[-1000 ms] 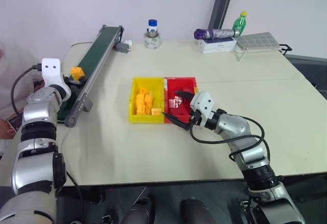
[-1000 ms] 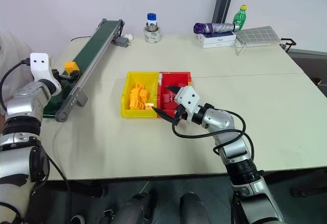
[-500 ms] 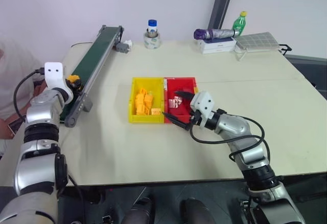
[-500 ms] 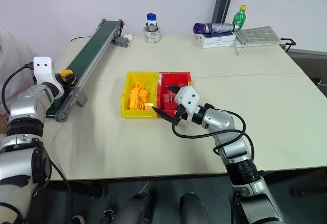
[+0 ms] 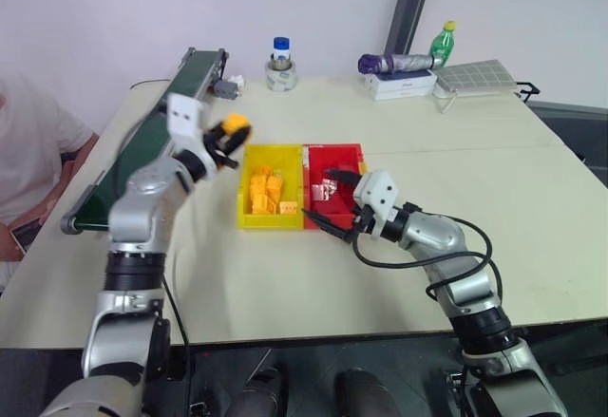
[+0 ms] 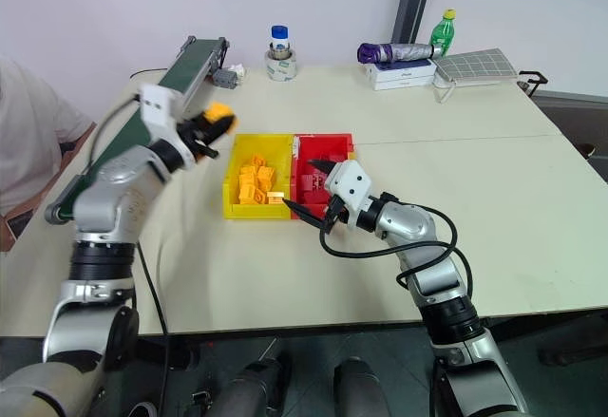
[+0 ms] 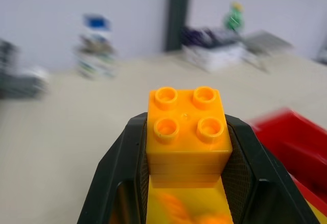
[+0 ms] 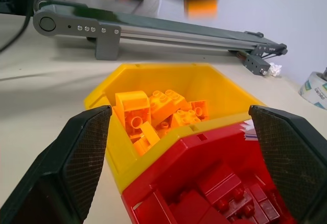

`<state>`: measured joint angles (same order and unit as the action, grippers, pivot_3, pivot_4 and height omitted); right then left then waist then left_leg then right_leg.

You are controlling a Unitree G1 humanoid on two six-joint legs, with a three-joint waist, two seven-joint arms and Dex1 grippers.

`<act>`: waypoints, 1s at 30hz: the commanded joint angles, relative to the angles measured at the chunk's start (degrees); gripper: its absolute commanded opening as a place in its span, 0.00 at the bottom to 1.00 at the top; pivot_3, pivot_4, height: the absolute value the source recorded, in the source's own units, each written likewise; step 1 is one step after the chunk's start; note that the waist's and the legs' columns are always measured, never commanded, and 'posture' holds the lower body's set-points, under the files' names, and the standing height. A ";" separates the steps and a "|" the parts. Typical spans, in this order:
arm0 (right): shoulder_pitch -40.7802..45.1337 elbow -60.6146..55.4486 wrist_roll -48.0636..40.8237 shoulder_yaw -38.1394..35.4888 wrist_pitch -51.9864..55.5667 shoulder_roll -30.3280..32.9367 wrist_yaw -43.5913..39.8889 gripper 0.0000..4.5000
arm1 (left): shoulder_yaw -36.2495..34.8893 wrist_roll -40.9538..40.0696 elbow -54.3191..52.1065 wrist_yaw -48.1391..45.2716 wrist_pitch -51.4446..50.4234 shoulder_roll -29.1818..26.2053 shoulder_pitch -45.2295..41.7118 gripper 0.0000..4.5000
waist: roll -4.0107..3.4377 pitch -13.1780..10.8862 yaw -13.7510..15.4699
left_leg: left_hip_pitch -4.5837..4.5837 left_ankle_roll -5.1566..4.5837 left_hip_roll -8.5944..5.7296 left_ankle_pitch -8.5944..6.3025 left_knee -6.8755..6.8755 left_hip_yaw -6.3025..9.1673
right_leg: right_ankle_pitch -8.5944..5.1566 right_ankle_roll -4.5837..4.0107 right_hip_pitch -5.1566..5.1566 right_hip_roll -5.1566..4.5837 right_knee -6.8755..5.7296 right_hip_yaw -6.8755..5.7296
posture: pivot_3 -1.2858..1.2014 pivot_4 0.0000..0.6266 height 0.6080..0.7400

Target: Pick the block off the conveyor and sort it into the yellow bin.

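Yellow-orange, the block (image 7: 187, 129) sits clamped in the left tool (image 5: 226, 137), raised above the table just beside the yellow bin (image 5: 245, 219) at its far conveyor-side corner, so the drop lies slightly rightward and nearer, while the right tool (image 5: 328, 200) hangs open over the bins' near edge.

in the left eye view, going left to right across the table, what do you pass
conveyor → left gripper shut on the block → yellow bin → red bin → right gripper, open, at the bins' front edge → bare table
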<state>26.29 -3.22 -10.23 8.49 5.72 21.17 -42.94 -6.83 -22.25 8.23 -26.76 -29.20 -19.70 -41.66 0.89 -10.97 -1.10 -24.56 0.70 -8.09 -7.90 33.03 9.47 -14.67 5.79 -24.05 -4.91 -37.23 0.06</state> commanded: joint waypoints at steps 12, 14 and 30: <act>-0.68 -3.68 -0.40 -0.99 -0.16 0.27 1.57 1.00 | 2.60 2.69 -3.62 -1.51 2.95 1.34 1.94 0.98 | 0.00 0.00 0.21 | 0.00 0.09 -0.04 -0.05 0.02 -0.01 | 0.00 0.00 0.04 -0.04 0.04 -0.02 | 0.52 0.24 1.00; -0.58 -3.62 -0.41 -0.95 -0.13 0.19 1.57 1.00 | 1.54 2.26 -3.81 -2.85 3.02 -0.63 2.72 0.98 | 0.00 0.00 0.03 | 0.00 0.09 -0.04 -0.06 0.01 -0.02 | 0.00 0.00 0.03 -0.04 0.04 -0.02 | 0.52 0.24 1.00; 0.68 -2.58 -0.88 -1.06 -0.36 0.60 -0.28 1.00 | -13.13 -11.97 -17.87 -17.06 -4.03 -19.84 22.15 0.98 | -0.04 -0.02 0.27 | -0.01 0.10 -0.02 -0.07 -0.05 -0.02 | -0.14 -0.26 -0.01 -0.05 0.10 0.09 | 0.52 0.24 1.00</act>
<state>25.78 -4.37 -10.31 8.21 5.88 21.72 -43.13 -19.50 -34.36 -7.14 -42.87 -34.43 -38.49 -20.11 0.85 -10.98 -0.84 -24.58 0.80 -8.11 -7.97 32.97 9.43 -14.81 5.51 -24.06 -4.97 -37.14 0.17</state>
